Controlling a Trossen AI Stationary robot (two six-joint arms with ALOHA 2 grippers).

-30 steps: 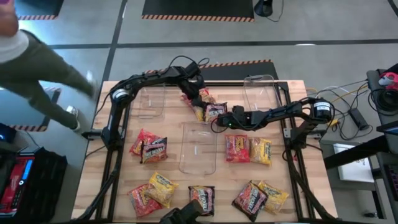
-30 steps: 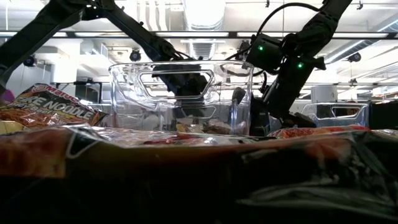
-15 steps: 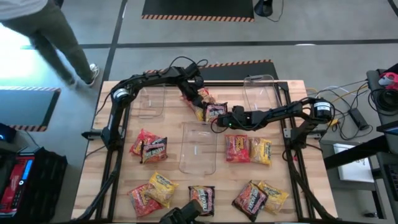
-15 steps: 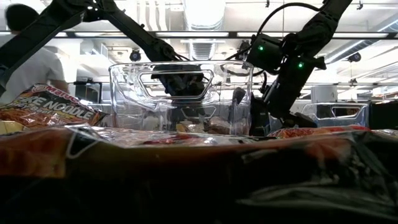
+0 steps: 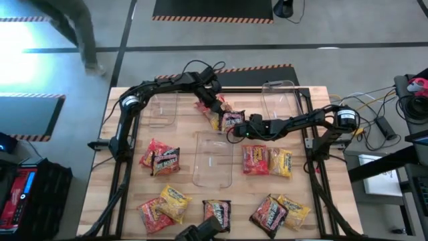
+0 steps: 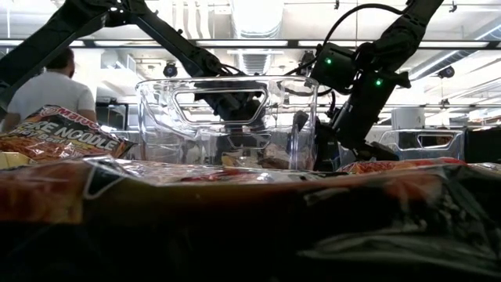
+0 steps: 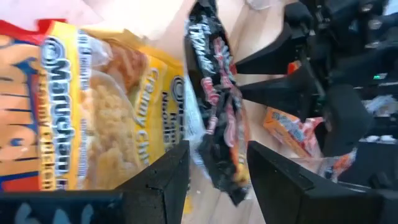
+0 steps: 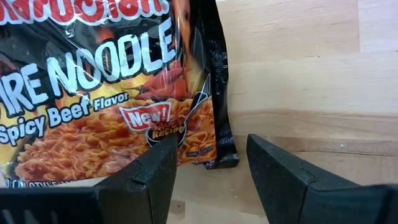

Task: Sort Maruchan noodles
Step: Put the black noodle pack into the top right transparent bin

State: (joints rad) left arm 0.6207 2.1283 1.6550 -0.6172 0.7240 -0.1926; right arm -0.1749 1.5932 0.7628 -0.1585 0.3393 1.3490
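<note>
A black Maruchan noodles packet (image 5: 232, 120) (image 7: 214, 93) (image 8: 93, 93) sits at the table's middle, tipped up on one long side. Beside it a yellow packet (image 7: 93, 112) (image 5: 215, 120) lies flat. My left gripper (image 5: 218, 108) (image 7: 217, 149) reaches in from the far left and is part open around the black packet's end. My right gripper (image 5: 241, 127) (image 8: 208, 140) comes from the right and stands open before the packet's printed face, near its lower corner (image 8: 217, 162). Other red, yellow and black packets lie flat toward the near edge. My left gripper has the black packet's end nearest it (image 7: 224, 180) between its two parted fingers, across the packet's thickness. The fingers slant down from the far left and lie along the packet. The packet stands tilted on edge beside the yellow packet. My right gripper: whether its finger (image 8: 155, 180) touches the packet's lower edge cannot be told.
Clear plastic bins stand at the middle (image 5: 212, 161) (image 6: 227, 117), far left (image 5: 160, 110) and far right (image 5: 279, 100). Packets lie in pairs at left (image 5: 160, 159), right (image 5: 267, 161) and along the near edge (image 5: 217, 214). A person (image 6: 47, 94) stands beyond the table.
My left gripper has rolled a little about its own pointing line without shifting place, still part open around the black packet. The person beyond the far left corner has walked farther from the table.
</note>
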